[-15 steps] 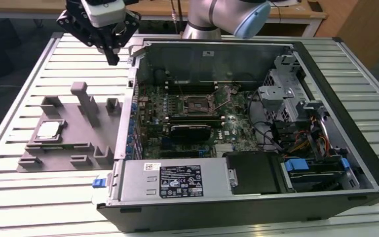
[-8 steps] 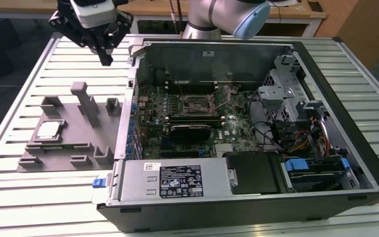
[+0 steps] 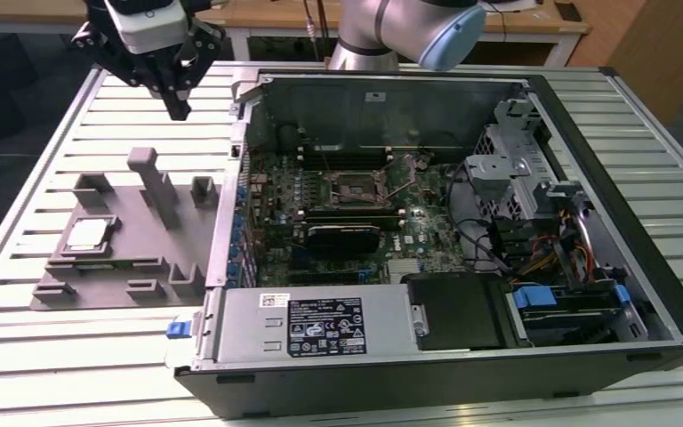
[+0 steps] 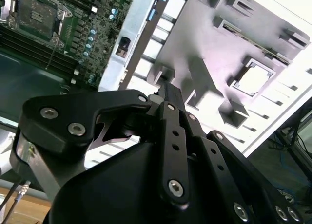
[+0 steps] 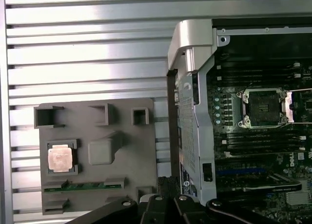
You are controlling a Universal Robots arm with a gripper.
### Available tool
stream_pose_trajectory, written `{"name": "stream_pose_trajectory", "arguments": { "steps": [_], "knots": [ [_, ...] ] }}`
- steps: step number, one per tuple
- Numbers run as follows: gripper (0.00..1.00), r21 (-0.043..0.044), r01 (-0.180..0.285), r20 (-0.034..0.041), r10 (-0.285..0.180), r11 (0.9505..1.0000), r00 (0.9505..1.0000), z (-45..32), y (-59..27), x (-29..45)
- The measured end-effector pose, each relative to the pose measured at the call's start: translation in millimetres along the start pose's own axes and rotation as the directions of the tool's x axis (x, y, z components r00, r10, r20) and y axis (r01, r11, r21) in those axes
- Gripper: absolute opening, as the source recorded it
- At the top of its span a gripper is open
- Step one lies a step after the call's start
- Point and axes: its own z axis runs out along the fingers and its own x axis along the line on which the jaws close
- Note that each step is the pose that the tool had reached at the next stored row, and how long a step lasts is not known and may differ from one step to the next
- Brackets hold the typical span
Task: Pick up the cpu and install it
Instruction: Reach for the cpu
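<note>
Exterior view, end effector (image 3: 179,108) aloft, cpu (image 3: 88,235) in tray (image 3: 140,262)

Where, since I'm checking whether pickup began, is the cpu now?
The cpu lies in a square pocket of the grey holder on the exterior view's left, beside the computer case; the gripper is not touching it.
</note>
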Motion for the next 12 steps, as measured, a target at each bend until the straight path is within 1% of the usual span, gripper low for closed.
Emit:
{"name": "stream_pose_trajectory", "arguments": {
  "steps": [12],
  "knots": [
    [0.11,-0.0001,0.0,0.0011,0.0,1.0,1.0,7.6,-1.1,20.2]
  ]
}}
